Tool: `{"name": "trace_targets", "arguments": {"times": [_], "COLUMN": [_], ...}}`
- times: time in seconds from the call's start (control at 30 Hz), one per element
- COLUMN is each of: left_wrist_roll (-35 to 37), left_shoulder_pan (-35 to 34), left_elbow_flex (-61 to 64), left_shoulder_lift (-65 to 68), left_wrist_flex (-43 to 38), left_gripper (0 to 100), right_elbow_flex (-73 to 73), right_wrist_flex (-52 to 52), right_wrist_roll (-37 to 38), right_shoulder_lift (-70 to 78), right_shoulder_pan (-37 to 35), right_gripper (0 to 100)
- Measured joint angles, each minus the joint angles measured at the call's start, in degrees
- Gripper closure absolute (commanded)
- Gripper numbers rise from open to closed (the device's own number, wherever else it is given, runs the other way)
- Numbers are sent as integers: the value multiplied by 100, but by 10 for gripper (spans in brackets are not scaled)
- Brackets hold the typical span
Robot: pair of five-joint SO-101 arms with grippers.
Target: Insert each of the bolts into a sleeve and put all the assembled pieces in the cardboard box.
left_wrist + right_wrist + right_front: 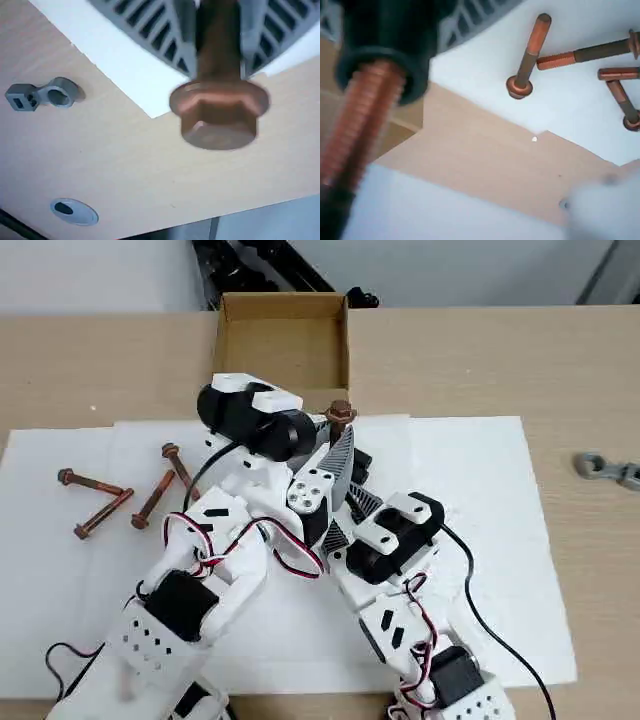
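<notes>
Copper-coloured flanged metal bolts (153,500), four of them, lie loose and without sleeves on the white paper sheet (480,500) at the near left of the pale wooden counter (580,360). The nearest of them lie right beside the left arm, but I judge they wait their turn. A small grey metal link (605,468) lies off the sheet to the right.

Past them, mid-sheet, the two arms meet tip to tip. The left gripper (219,45) has its ribbed grey fingers (150,25) clamped on the shank of a fifth bolt (219,115) just behind the head. This steadies it in the air with its head toward the box. The right gripper (395,15) looks closed on a black tubular sleeve (385,45). A copper thread, apparently this bolt's, sticks out of the sleeve's mouth, so the insertion seems to be only starting.

Farthest, the open brown cardboard box (280,345) stands just beyond the bolt head; its visible floor holds no assembled piece
</notes>
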Motion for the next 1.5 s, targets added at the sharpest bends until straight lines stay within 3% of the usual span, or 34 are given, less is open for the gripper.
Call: {"name": "trace_targets", "arguments": {"times": [0.17,0.53,0.77,0.9,1.2,1.33,1.5], "left_wrist_roll": [-44,-255,-325,-360,-360,-325,-431], "left_shoulder_pan": [0,0,220,387,396,211,-536], "left_elbow_flex": [114,-264,-668,-818,-958,-1178,-1723], "left_shoulder_lift": [0,-53,44,44,-9,-18,35], "left_wrist_flex": [88,1169,1943,2532,3042,3385,3895], "left_gripper": [995,994,855,852,834,834,835], "right_elbow_flex": [9,70,-62,-369,-879,-1512,-2514], "right_wrist_flex": [0,9,264,580,905,905,905], "right_wrist_roll": [0,-9,-18,-18,-9,-9,-9], "right_shoulder_lift": [9,18,9,9,299,1055,2347], "right_shoulder_pan": [-18,-18,0,9,-9,9,-18], "right_gripper": [995,996,996,996,996,996,996]}}
